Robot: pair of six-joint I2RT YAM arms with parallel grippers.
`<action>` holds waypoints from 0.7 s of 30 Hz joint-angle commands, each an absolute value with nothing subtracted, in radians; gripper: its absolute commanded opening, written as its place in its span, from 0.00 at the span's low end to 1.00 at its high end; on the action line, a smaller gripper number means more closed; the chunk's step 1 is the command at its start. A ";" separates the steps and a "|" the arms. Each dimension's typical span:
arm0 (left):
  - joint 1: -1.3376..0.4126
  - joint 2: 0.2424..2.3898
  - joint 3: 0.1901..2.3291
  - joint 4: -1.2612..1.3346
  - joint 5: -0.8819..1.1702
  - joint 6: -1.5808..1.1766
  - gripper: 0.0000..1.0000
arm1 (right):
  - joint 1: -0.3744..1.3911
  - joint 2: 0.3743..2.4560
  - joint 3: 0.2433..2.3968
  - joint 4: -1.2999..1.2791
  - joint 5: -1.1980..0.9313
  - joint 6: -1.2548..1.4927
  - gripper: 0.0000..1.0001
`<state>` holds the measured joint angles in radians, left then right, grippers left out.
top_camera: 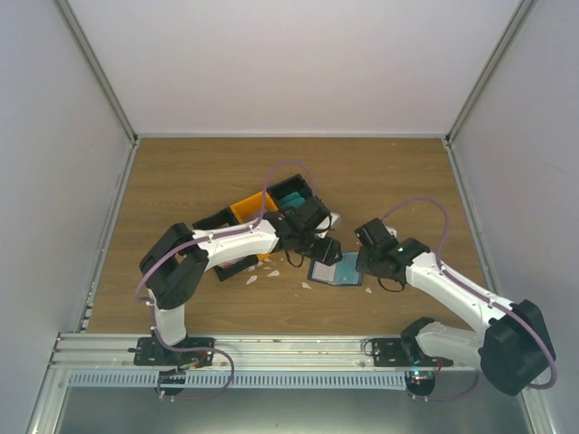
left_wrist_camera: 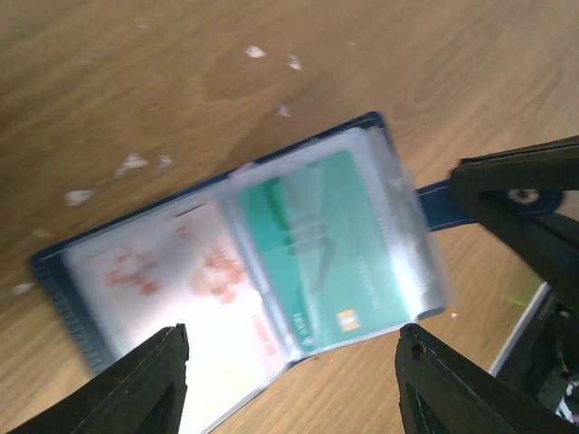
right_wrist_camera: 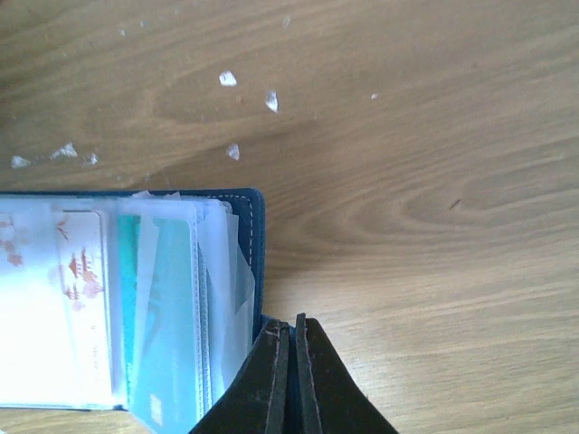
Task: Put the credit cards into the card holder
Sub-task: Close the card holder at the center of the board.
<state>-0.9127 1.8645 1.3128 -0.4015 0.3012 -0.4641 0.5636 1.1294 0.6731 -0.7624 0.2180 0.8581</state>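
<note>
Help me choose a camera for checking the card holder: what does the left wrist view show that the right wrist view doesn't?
Only the left wrist view shows both pages of the open card holder, framed by the open left gripper. Both wrist views show the right gripper shut tight on the holder's edge, seen close up. Both show the teal card and the red-blotched white card in clear sleeves, plus white scraps on the table.
</note>
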 commanded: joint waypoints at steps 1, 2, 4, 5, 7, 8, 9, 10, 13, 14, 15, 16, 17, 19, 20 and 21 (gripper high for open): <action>-0.872 1.816 1.249 -0.412 0.229 -0.498 0.65 | 0.544 1.137 0.740 -0.796 0.259 0.814 0.00; -0.867 1.815 1.234 -0.411 0.221 -0.506 0.64 | 0.543 1.144 0.758 -0.796 0.250 0.803 0.00; -0.864 1.818 1.208 -0.416 0.186 -0.531 0.53 | 0.542 1.153 0.789 -0.785 0.223 0.781 0.01; -0.865 1.821 1.197 -0.421 0.167 -0.540 0.48 | 0.541 1.157 0.803 -0.771 0.205 0.772 0.01; -0.865 1.821 1.163 -0.407 0.151 -0.553 0.39 | 0.540 1.168 0.828 -0.740 0.156 0.753 0.00; -0.864 1.821 1.146 -0.394 0.153 -0.561 0.36 | 0.538 1.173 0.836 -0.722 0.130 0.747 0.00; -0.865 1.823 1.133 -0.384 0.152 -0.569 0.33 | 0.537 1.183 0.844 -0.706 0.103 0.740 0.01; -0.865 1.828 1.125 -0.381 0.149 -0.575 0.30 | 0.538 1.189 0.849 -0.688 0.077 0.736 0.01; -0.865 1.840 1.108 -0.371 0.142 -0.595 0.21 | 0.538 1.217 0.854 -0.629 -0.008 0.726 0.01; -0.865 1.841 1.102 -0.367 0.142 -0.600 0.18 | 0.537 1.224 0.853 -0.610 -0.038 0.726 0.01; -0.865 1.842 1.096 -0.363 0.141 -0.605 0.17 | 0.537 1.230 0.849 -0.585 -0.069 0.724 0.01; -0.865 1.843 1.091 -0.358 0.143 -0.606 0.16 | 0.535 1.236 0.845 -0.560 -0.100 0.725 0.01; -0.865 1.846 1.085 -0.353 0.146 -0.608 0.15 | 0.535 1.242 0.837 -0.534 -0.132 0.727 0.00; -0.865 1.852 1.077 -0.344 0.148 -0.611 0.13 | 0.535 1.258 0.817 -0.484 -0.191 0.732 0.01; -0.865 1.856 1.072 -0.342 0.150 -0.613 0.13 | 0.535 1.265 0.806 -0.453 -0.218 0.735 0.01; -0.865 1.858 1.068 -0.338 0.151 -0.614 0.12 | 0.535 1.273 0.795 -0.432 -0.239 0.740 0.01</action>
